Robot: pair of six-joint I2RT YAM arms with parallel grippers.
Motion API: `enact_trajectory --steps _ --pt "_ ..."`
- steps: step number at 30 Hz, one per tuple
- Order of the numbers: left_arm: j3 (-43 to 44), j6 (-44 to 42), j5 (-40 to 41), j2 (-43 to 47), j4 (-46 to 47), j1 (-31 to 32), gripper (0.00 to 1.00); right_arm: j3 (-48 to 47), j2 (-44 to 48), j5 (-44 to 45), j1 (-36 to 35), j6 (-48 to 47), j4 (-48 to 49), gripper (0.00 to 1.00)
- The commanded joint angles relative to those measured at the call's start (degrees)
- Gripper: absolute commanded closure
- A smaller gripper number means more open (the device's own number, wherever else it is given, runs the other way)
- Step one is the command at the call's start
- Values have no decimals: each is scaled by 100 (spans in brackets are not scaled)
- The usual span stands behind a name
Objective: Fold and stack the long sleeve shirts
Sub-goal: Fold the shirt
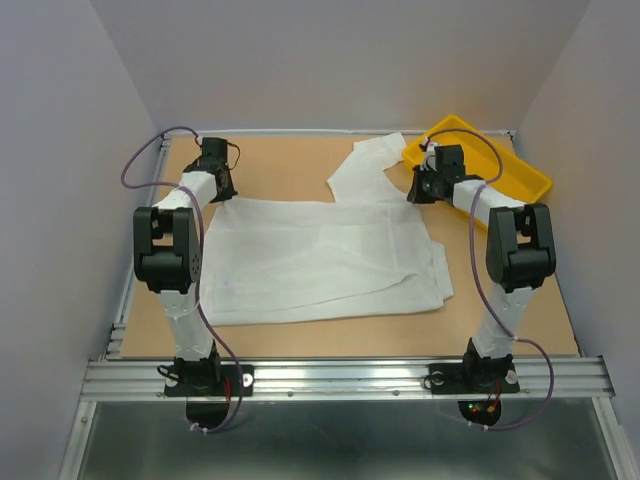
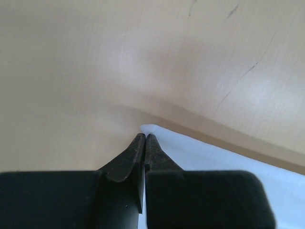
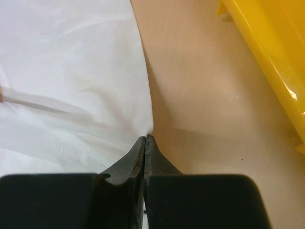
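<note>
1. Nearest the lens, the left arm (image 1: 168,250) and right arm (image 1: 518,250) are bolted at the near edge and are stretched out towards the far half of the table (image 1: 290,160).
2. One shirt (image 1: 320,260) is laid across the middle of the table, mostly flat but wrinkled. Its cloth looks doubled along the near right side. One loose part runs off to the far side and ends just beside the tray (image 1: 525,178). No neat fold is judged finished.
3. The tray is set at the far right corner and is partly hidden by the right arm. No folded shirt is seen in the part that shows, and no stack is seen anywhere.
4. The left gripper (image 2: 145,138) is closed tight on the shirt's far left corner. A white tip of cloth peeps out past the jaws.
5. The right gripper (image 3: 145,139) is likewise pressed closed at the shirt's far right edge, near the tray but apart from it. The hem appears to be caught between the jaws.
6. The task is judged to be at an early stage, with both far corners taken up as if for a fold. Still to be done are the fold itself, the tucking of the loose part and the stacking. No further shirts are in view.
</note>
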State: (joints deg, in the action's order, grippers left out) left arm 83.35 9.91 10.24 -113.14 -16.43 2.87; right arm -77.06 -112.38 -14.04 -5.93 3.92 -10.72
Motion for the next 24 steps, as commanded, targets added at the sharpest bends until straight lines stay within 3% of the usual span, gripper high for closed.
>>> enact_trajectory --steps 1,15,24 --pt "-249 212 294 749 16 -41 100 164 567 -116 -13 179 61 99" --pt "-1707 1021 611 1883 122 -41 100 1719 1903 -90 -22 1119 421 99" --pt "-2683 1206 620 2595 280 -41 92 2607 2501 42 -22 1532 632 99"
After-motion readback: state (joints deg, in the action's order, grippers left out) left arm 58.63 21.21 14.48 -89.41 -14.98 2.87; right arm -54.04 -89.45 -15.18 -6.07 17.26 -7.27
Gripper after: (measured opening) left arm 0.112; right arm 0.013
